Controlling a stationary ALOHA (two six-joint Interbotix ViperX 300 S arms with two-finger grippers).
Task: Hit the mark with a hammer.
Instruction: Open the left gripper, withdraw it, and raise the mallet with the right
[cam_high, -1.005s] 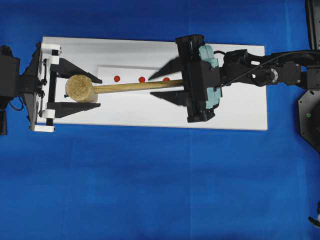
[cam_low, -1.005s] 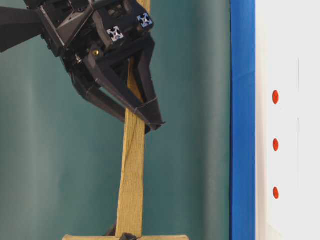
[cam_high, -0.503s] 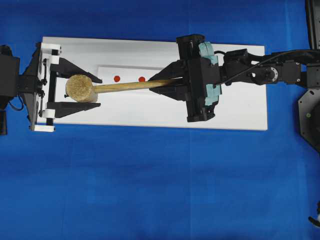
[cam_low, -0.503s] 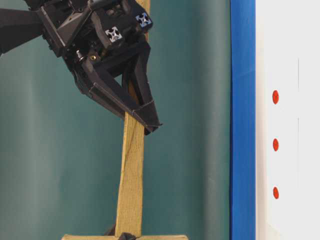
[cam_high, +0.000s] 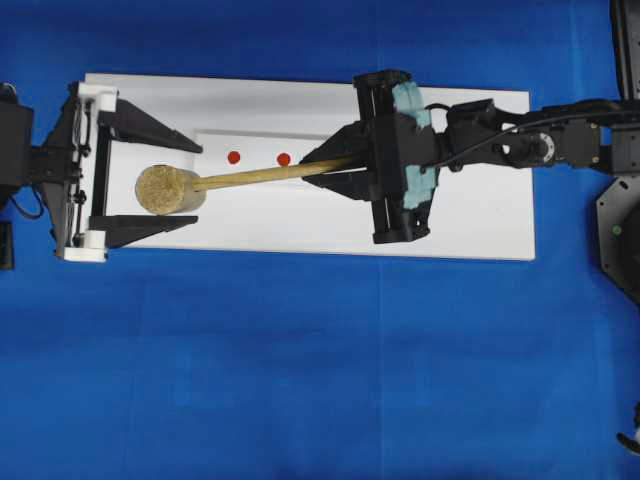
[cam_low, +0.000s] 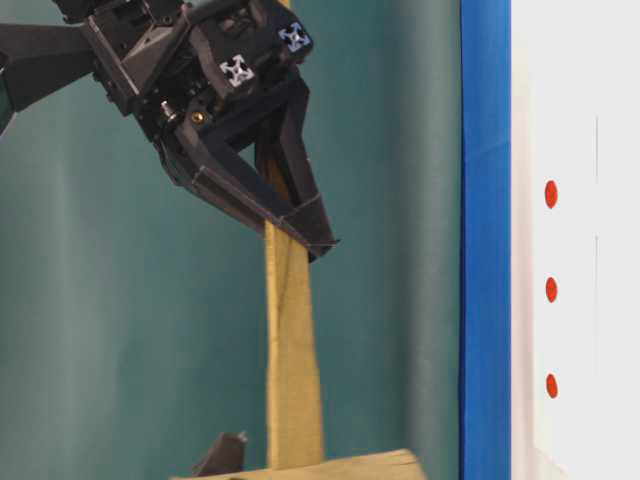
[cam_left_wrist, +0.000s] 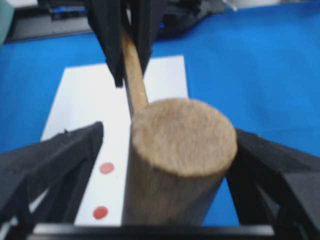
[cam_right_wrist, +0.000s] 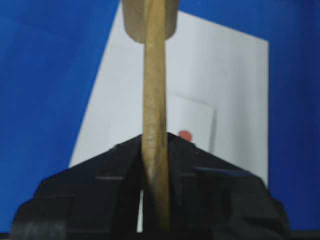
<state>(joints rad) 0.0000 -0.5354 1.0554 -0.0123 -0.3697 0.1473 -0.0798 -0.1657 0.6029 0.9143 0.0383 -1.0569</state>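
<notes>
The hammer (cam_high: 235, 180) is a pale wooden mallet, its thick cylindrical head coarse-grained at the end face, its long thin handle squared and smooth; it hangs above the white board (cam_high: 480, 215), with the head toward the board's left end. The right hand (cam_high: 335, 168) is clamped tight on the far end of the handle and carries the hammer alone; the left hand (cam_high: 150, 183) stands spread wide, its black fingers flanking the head without touching it. The step in hand looks like the handover's close; next, the right arm must swing the head down onto a red mark (cam_high: 233, 157). Two round flat red marks show on the matte board beside the handle; blue cloth covers the tabletop (cam_high: 300, 380).
</notes>
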